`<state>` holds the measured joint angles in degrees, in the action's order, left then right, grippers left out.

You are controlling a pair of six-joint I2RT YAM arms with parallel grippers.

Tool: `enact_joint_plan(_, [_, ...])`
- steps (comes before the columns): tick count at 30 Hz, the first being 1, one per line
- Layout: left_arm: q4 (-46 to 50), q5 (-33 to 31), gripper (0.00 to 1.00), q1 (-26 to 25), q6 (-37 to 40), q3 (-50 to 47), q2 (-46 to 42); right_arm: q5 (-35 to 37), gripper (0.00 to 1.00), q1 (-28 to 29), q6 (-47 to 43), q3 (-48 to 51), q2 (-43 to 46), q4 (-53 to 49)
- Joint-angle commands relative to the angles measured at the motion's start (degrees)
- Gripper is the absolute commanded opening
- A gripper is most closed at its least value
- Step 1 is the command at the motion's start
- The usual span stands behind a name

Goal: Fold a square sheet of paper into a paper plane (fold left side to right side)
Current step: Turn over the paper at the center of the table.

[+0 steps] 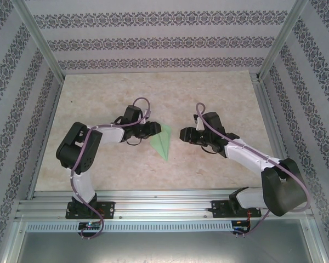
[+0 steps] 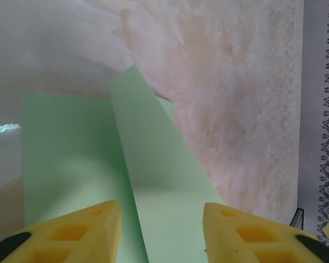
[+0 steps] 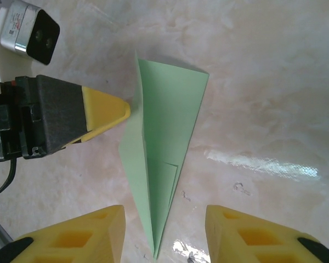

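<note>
The only print is a small label on the left arm's white wrist camera [image 3: 23, 26], at the top left of the right wrist view, and it is too small to read. The paper plane [image 1: 162, 141] is a light green, narrow dart with sharp creases. It rests, one flap standing up, near the middle of the marbled beige bench [image 1: 98, 98], between the two arms, its point aimed toward their bases. The right wrist view takes in the whole paper plane [image 3: 165, 142], with a long centre fold and a small tucked flap near the tip, detail the top view is too far off to give. The left wrist view gives two overlapping green layers [image 2: 153, 175] close up. The left jaws stand part open with the paper showing between the yellow fingers [image 2: 77, 233], not pinched; one fingertip [image 3: 107, 109] sits just beside the paper's edge. The right jaws stand part open, holding nothing, the tip showing between their fingers [image 3: 82, 235]
</note>
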<state>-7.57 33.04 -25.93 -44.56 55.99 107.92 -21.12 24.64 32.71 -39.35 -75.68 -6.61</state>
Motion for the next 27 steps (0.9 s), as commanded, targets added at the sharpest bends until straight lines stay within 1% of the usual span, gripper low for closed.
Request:
enact_joint_plan(1, [-3.3,0.9,0.43,-1.0,-1.1,2.9,2.4,-1.7,0.43,-1.2,0.6,1.4,2.4,3.6])
enact_joint_plan(9, [-1.1,0.4,0.39,-1.6,-0.1,6.2,7.1,-3.8,0.44,-2.8,1.6,4.3,3.8,6.1])
enact_joint_plan(12, [-1.3,0.8,0.37,-1.8,-0.1,6.7,8.2,-4.3,0.46,-2.9,2.1,5.2,4.2,7.3])
enact_joint_plan(13, [-1.5,0.9,0.35,-1.8,-0.3,6.7,8.3,-4.4,0.46,-2.9,2.2,5.3,4.3,7.4])
enact_joint_plan(17, [-3.8,2.0,0.18,-1.8,-0.7,6.0,7.4,-6.1,0.49,-3.1,3.6,6.3,4.5,9.7])
enact_joint_plan(19, [-4.9,2.8,0.13,-1.8,-0.7,5.8,6.2,-7.4,0.51,-3.1,5.0,7.1,4.6,11.9])
enact_joint_plan(22, [-6.5,4.0,0.07,-1.8,-0.8,5.5,3.7,-9.4,0.56,-3.1,7.3,8.6,5.2,15.8])
enact_joint_plan(23, [-7.2,4.5,0.07,-1.8,-0.9,5.4,2.5,-9.6,0.59,-3.2,7.9,9.0,5.6,16.5])
enact_joint_plan(25, [-8.6,4.9,0.06,-1.8,-1.5,5.2,-0.1,-10.2,0.65,-3.2,9.2,9.9,6.3,18.0])
enact_joint_plan(27, [-9.5,4.9,0.06,-1.8,-2.0,5.1,-3.3,-11.0,0.74,-3.3,11.0,11.0,7.3,20.4])
